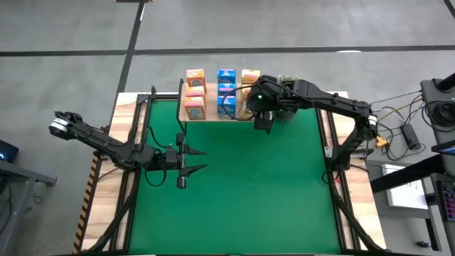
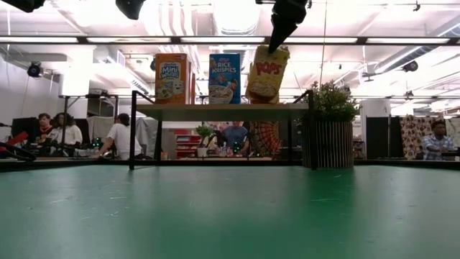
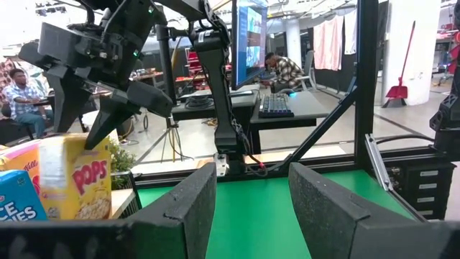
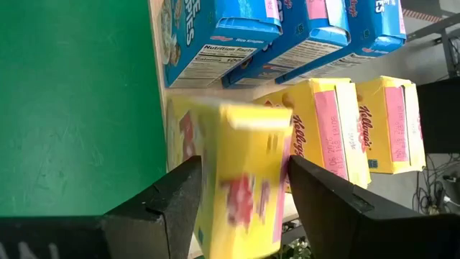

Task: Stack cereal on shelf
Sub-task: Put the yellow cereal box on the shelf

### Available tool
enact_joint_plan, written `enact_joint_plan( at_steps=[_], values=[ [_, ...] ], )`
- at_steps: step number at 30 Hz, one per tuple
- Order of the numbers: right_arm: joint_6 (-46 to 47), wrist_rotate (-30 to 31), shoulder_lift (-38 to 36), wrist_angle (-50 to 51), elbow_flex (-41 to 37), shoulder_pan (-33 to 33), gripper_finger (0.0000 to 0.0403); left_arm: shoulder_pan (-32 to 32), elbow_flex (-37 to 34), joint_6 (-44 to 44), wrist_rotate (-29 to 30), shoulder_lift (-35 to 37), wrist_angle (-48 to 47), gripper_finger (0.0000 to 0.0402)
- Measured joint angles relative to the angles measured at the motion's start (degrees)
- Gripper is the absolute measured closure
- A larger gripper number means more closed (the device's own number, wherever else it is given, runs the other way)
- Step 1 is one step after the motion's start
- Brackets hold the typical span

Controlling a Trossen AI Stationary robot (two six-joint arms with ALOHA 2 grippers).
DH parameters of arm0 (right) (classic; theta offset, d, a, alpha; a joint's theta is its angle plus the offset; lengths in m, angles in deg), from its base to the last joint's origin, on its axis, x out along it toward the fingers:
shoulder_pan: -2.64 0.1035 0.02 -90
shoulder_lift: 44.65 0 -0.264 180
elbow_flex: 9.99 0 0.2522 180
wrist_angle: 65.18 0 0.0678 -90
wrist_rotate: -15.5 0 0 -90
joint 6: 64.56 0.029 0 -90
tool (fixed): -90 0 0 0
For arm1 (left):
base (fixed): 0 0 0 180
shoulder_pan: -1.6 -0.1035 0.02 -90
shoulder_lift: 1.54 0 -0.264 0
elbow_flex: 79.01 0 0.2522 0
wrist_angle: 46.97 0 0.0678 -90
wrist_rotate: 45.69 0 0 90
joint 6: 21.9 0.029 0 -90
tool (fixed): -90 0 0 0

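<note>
Yellow cardboard fills the space between the right gripper's [image 4: 241, 194] two dark fingers: a yellow cereal box [image 2: 267, 73] with "POPS" printed on its front, its upper part loose between them. In the low view this box is tilted at the right end of the shelf [image 2: 215, 111], its lower edge at or just above the board; whether it touches the wood I cannot tell. Beside it on the board stand a blue box [image 2: 224, 78] in the middle and an orange box [image 2: 171, 78] at the left, both upright. From above, the boxes sit in three rows running away from the green mat [image 1: 242, 178]: orange ones on the left, blue ones in the centre, yellow ones on the right. The right wrist view shows two more yellow boxes [image 4: 359, 129] lying just behind this one, with the three blue boxes [image 4: 287, 29] alongside. The light-wood shelf stands at the far edge of the mat on thin black legs. The left gripper [image 1: 190, 161] hovers over the mat's left part, well apart from the shelf, its fingers partly open and empty. Beyond the table, people sit at desks, and a potted plant [image 2: 332, 129] stands just right of the shelf.
</note>
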Motion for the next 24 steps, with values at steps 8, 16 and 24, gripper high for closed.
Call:
enact_joint_plan(
  at_steps=[8, 16, 24],
  values=[
    [0.00, 0.08, -0.02, -0.74, 0.01, -0.13, 0.0204, 0.00, 0.00, 0.00, -0.01, 0.00, -0.02, 0.0242],
    [0.62, 0.06, -0.16, -0.70, 0.01, -0.11, 0.0204, -0.02, 0.00, 0.00, -0.01, 0.00, -0.02, 0.0242],
    [3.92, -0.64, -0.96, -2.38, 1.82, -0.29, 0.0204, -0.07, 0.00, 0.02, 0.00, 0.00, -0.22, 0.0242]
  ],
)
